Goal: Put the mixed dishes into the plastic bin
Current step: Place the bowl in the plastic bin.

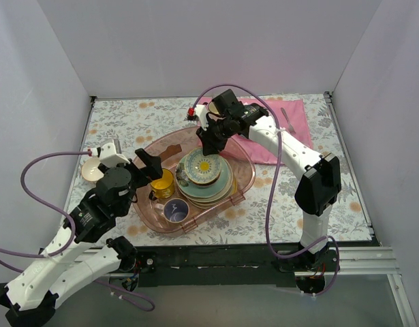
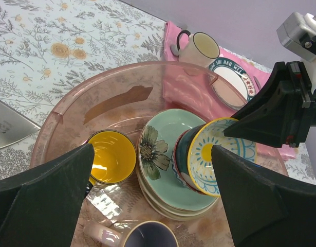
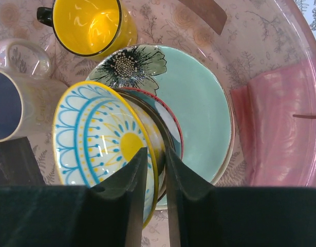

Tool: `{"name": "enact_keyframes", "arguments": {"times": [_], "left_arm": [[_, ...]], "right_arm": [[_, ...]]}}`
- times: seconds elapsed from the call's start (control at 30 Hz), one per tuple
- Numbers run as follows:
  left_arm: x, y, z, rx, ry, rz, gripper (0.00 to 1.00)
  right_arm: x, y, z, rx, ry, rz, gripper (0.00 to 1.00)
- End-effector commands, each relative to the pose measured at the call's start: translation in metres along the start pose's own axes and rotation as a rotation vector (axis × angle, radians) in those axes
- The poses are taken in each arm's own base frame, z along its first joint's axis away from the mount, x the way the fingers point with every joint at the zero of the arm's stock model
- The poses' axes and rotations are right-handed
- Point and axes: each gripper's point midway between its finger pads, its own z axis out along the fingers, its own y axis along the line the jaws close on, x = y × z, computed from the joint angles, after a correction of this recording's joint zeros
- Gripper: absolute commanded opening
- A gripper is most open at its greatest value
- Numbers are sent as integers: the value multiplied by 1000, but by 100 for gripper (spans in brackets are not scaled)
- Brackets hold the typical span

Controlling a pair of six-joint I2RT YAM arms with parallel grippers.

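A: Right end effector, state?
B: Down inside the plastic bin. Its fingers sit on either side of the rim of the small blue-and-yellow patterned bowl, with a narrow gap. Can't tell whether it's pinching the rim or loose.
A: Bowl position?
B: At the fingertips, upright on other bowls. Its stack sits on the large mint-green plate, which lies just beyond the fingers. Cream plates show their edges under the green one.
A: Mugs?
B: Both in the bin, upright. The yellow mug is ahead and left of the right fingers. The grey mug with dark-blue inside is on their left, just beside the bowl.
A: Left end effector?
B: Released, spread wide, nothing between the fingers. It hangs over the bin with the yellow mug just beside one finger and the plate stack ahead, between both.
A: Outside the bin?
B: Beyond the right end effector there's a pink cloth on the desk. It carries a cream mug with a dark rim and a green-rimmed white plate.
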Motion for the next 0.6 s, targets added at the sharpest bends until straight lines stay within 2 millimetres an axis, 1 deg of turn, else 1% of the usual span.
{"name": "enact_keyframes", "arguments": {"times": [0.0,0.1,0.3,0.33,0.4,0.43,0.5,0.57], "left_arm": [[0,7,3,-37,-24,-33,98],[-3,6,4,-40,-35,-43,98],[-9,0,9,-46,-44,-30,98],[-9,-2,12,-52,-41,-24,98],[-11,-2,14,-62,-43,-25,98],[-13,-3,16,-66,-43,-26,98],[-18,1,19,-85,-58,-34,98],[-23,0,23,-80,-68,-41,98]], "right_arm": [[-8,3,-3,0,-25,-27,31],[-8,3,-5,2,-25,-29,37],[-16,7,-18,15,-49,-53,49],[-19,8,-23,19,-56,-61,53],[-21,9,-28,26,-64,-80,56],[-25,11,-34,32,-75,-94,59],[-27,14,-42,39,-82,-111,61],[-27,17,-48,42,-84,-124,63]]}}
